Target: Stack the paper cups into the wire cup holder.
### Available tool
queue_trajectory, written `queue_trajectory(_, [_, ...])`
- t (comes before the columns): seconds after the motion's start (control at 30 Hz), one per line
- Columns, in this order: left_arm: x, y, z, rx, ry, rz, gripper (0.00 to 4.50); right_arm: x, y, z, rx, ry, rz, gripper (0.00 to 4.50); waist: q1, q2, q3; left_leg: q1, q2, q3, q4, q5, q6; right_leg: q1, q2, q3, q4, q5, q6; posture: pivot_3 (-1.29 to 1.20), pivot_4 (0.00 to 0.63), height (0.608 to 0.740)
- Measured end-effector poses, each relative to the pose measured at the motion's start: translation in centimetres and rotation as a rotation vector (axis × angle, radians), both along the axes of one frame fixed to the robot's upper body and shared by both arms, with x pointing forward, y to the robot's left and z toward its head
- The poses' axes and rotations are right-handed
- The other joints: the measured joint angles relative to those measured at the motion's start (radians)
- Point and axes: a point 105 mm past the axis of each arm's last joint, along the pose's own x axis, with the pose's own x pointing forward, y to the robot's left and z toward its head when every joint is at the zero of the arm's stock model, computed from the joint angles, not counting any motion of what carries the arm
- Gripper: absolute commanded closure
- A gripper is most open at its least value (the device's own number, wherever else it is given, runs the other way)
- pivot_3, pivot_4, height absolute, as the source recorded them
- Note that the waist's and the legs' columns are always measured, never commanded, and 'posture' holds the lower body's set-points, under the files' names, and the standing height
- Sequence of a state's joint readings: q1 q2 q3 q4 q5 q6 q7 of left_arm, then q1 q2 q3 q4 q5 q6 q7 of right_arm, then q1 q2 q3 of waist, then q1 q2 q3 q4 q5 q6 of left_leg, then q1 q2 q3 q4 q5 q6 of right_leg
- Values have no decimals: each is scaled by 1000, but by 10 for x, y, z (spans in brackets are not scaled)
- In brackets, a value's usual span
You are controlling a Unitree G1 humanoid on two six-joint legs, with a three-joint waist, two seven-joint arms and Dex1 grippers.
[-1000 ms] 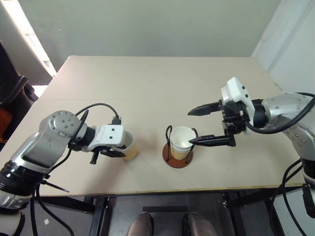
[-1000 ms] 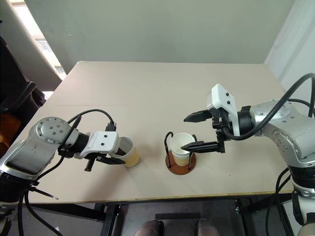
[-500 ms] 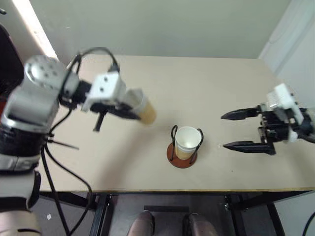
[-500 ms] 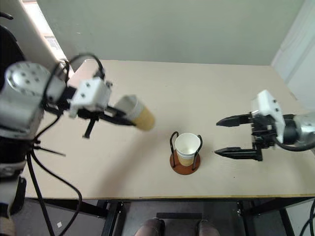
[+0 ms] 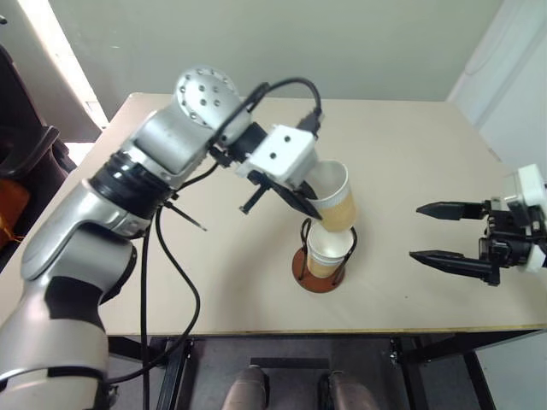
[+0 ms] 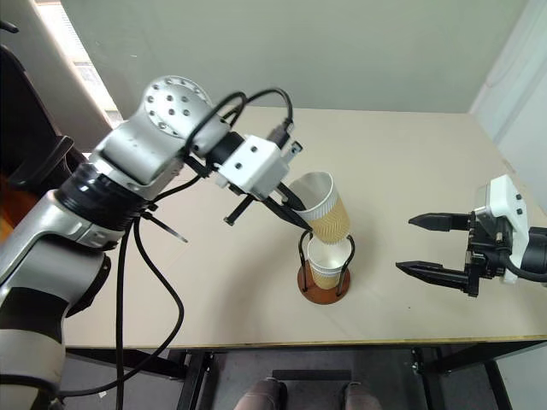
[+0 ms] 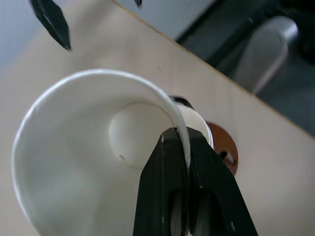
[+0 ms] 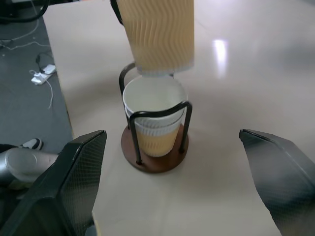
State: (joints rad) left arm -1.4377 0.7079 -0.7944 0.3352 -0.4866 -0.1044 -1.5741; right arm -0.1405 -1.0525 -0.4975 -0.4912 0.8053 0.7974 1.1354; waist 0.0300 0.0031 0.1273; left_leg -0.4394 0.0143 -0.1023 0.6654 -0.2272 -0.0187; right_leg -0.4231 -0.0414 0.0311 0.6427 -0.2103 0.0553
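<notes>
The wire cup holder (image 5: 301, 266) stands near the table's front edge, with a paper cup (image 5: 327, 254) sitting upright inside its black loops. My left gripper (image 5: 309, 205) is shut on the rim of another paper cup (image 5: 335, 202). This cup hangs tilted just above the holder, its bottom close over the seated cup's mouth. In the left wrist view the two fingers (image 7: 170, 162) pinch the white rim, one inside and one outside. My right gripper (image 5: 414, 231) stands open and empty to the right of the holder, well apart from it.
The beige table (image 5: 410, 137) stretches bare behind and to both sides of the holder. Its front edge runs close below the holder. Black cables (image 5: 167, 256) from my left arm hang over the table's left part.
My left gripper lifted the cup off the table at the left and carried it right, to above the holder. My right gripper drew away from the holder to the right, still open.
</notes>
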Motion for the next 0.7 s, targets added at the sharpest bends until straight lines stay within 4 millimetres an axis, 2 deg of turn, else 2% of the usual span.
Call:
queue_trajectory(0.23, [-5,-9,-19,61,25,-79,4466,-10,-5,-2,-14,-2,-41,0,4,0,0,-2,-2,1,2,-1,2,1,-1,1,-2,0,4,0,150,740])
queue_trajectory(0.4, [-4,-11,-22,69,-8,-109,4466,-11,-7,4,-28,-26,-55,0,5,0,0,-2,-2,1,2,-1,2,1,-1,1,-2,0,5,0,150,740])
queue_trajectory(0.7, [-3,-13,-34,140,-39,-145,4466,-14,-6,-2,-40,-10,-68,0,8,0,0,-2,-4,1,3,-1,2,1,-1,2,-2,-1,9,0,150,740])
